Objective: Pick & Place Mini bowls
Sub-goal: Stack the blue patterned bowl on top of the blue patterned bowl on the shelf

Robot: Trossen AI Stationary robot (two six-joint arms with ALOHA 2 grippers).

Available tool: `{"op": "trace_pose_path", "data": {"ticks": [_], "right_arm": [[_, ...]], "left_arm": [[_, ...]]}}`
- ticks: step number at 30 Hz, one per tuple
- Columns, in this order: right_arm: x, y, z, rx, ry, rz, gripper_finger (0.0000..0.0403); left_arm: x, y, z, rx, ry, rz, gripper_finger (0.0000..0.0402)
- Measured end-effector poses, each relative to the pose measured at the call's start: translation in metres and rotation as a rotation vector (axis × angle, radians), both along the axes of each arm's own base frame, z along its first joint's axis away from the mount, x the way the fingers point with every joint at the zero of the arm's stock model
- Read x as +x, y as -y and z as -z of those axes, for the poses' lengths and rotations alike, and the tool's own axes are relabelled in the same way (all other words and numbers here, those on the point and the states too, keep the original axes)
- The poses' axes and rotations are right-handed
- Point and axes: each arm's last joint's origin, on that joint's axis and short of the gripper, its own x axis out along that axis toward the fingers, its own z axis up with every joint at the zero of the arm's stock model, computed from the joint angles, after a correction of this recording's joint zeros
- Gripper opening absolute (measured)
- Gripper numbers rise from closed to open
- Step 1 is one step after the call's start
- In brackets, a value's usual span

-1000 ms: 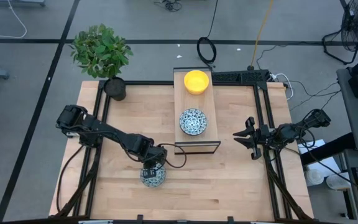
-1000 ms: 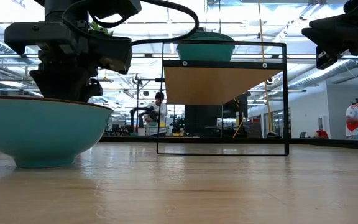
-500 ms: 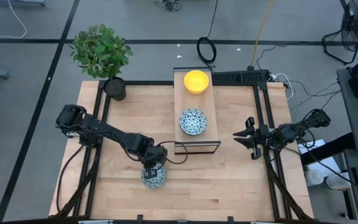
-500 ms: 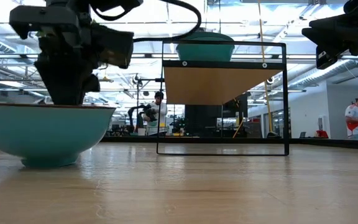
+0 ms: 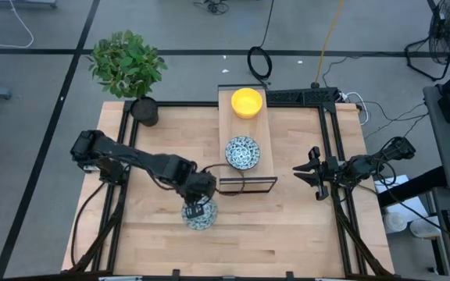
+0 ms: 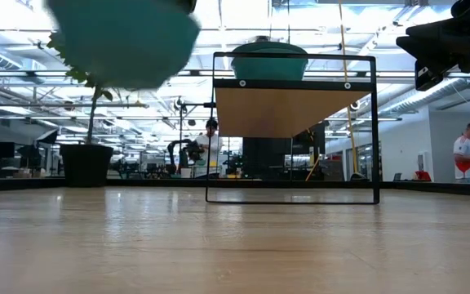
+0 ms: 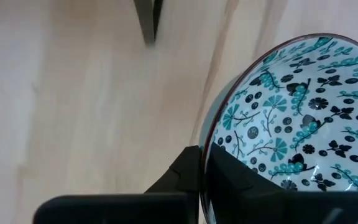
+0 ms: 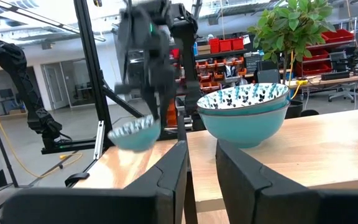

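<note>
One patterned bowl (image 5: 200,215) aloft, mouth upward

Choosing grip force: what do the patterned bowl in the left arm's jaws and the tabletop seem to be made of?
The small blue-floral patterned bowl looks like glazed ceramic: its printed inside is smooth with a slight sheen. The light wooden tabletop looks like sealed wood planks, with visible grain and seams.

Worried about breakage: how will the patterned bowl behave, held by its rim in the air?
The bowl looks glazed, so probably stiff, slick and fragile. The left end effector pinches only one rim edge, so it may tilt or slip. Lifted off the table, a drop could chip it.
</note>
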Motion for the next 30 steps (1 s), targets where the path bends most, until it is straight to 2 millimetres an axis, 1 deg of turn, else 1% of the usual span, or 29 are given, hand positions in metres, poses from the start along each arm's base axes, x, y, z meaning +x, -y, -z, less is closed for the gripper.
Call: {"op": "trace_pose_path", "data": {"ticks": [3, 6, 11, 14, 18, 20, 23, 26, 30], "right_arm": [[0.000, 0.000, 0.000, 0.000, 0.000, 0.000, 0.0075], [0.000, 0.000, 0.000, 0.000, 0.000, 0.000, 0.0075], [0.000, 0.000, 0.000, 0.000, 0.001, 0.000, 0.0075], [0.000, 0.000, 0.000, 0.000, 0.001, 0.000, 0.0075], [0.000, 0.000, -0.001, -0.004, 0.011, 0.002, 0.0075], [0.000, 0.000, -0.002, -0.011, 0.021, 0.004, 0.0075], [-0.001, 0.000, -0.003, -0.021, 0.029, 0.015, 0.0075], [-0.001, 0.002, -0.003, -0.023, 0.024, 0.052, 0.0075], [0.000, 0.002, -0.003, -0.022, 0.023, 0.060, 0.0075]], "left_arm": [[0.005, -0.007, -0.027, 0.022, 0.070, 0.001, 0.0014], [0.013, -0.019, -0.055, 0.031, 0.170, -0.001, 0.0009], [0.020, -0.047, -0.098, 0.058, 0.341, -0.017, 0.0018], [0.021, -0.066, -0.122, 0.056, 0.439, -0.037, 0.0009], [0.025, -0.090, -0.145, 0.019, 0.499, -0.073, 0.0011], [0.030, -0.101, -0.152, 0.017, 0.493, -0.090, 0.0011], [0.039, -0.114, -0.155, 0.023, 0.464, -0.119, 0.0010], [0.054, -0.125, -0.147, 0.032, 0.433, -0.134, 0.0010], [0.072, -0.140, -0.124, 0.034, 0.363, -0.115, 0.0014]]}}
